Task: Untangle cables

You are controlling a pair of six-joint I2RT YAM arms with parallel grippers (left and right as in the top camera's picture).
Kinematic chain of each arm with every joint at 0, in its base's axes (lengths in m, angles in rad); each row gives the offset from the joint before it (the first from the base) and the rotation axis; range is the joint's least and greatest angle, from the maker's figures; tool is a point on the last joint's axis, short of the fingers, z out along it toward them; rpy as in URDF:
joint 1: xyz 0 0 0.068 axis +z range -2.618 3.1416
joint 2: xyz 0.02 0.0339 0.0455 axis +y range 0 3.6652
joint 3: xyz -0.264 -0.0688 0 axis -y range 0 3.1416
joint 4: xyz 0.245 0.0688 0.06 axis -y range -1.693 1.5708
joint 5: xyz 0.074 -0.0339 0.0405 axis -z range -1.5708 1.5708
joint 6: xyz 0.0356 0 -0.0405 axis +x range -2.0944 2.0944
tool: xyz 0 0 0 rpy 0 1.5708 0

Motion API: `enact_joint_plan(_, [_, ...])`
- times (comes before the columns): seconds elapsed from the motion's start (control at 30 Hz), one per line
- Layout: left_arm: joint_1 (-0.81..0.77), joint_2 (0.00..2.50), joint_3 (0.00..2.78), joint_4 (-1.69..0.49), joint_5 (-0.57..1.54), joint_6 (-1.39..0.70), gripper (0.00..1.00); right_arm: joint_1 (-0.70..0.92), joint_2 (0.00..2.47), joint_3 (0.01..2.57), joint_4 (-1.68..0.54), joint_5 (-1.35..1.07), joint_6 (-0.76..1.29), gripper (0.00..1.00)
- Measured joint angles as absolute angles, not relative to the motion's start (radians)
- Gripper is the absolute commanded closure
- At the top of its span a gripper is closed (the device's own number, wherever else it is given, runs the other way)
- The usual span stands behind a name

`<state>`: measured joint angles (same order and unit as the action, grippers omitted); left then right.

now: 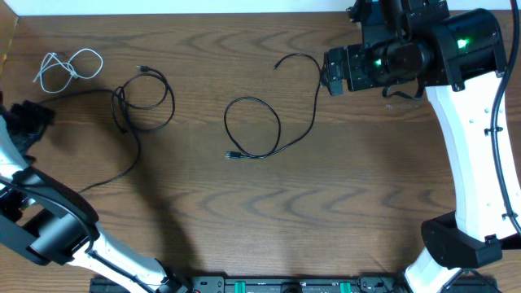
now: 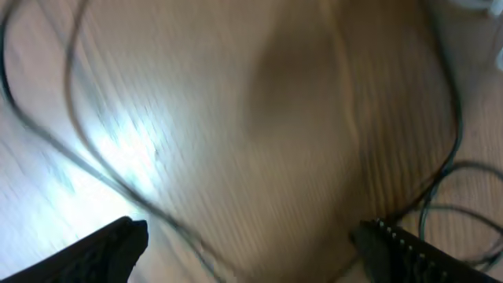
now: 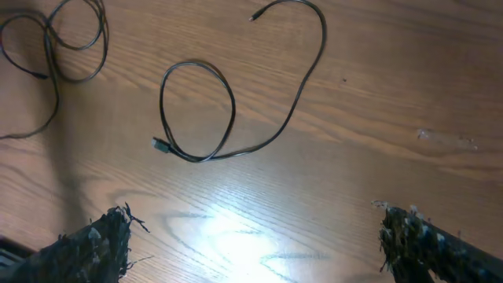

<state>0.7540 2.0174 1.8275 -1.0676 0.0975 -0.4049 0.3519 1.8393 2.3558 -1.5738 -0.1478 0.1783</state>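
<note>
A short white cable (image 1: pixel 72 68) lies coiled at the table's far left. A black cable (image 1: pixel 140 102) lies looped beside it, with a tail running down left; it shows blurred in the left wrist view (image 2: pixel 440 181). A second black cable (image 1: pixel 269 122) lies alone mid-table with one loop and a curved tail, and shows whole in the right wrist view (image 3: pixel 212 118). My left gripper (image 2: pixel 251 251) is open and empty, low over the wood at the far left edge. My right gripper (image 3: pixel 251 244) is open and empty, raised at the far right, apart from the second black cable.
The wooden table (image 1: pixel 326 212) fills the view. The right arm's white body (image 1: pixel 472 146) stands along the right side. The left arm (image 1: pixel 49 220) crosses the near left corner. A small clear scrap (image 1: pixel 399 102) lies under the right wrist.
</note>
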Motion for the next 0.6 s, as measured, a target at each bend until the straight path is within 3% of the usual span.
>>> enact_joint_plan(0.23, [0.752, 2.016, 1.772, -1.203, -0.106, -0.572, 0.10, 0.352, 1.839, 2.356, -1.591, -0.155, 0.178, 0.01])
enact_joint_plan(0.43, [0.782, 2.015, 1.594, -1.092, -0.184, -0.646, 0.10, 0.352, 1.839, 2.356, -1.602, -0.158, 0.178, 0.01])
enact_joint_plan(0.6, [0.838, 2.015, 1.510, -0.968, -0.197, -0.659, 0.18, 0.352, 1.839, 2.356, -1.604, -0.159, 0.178, 0.01])
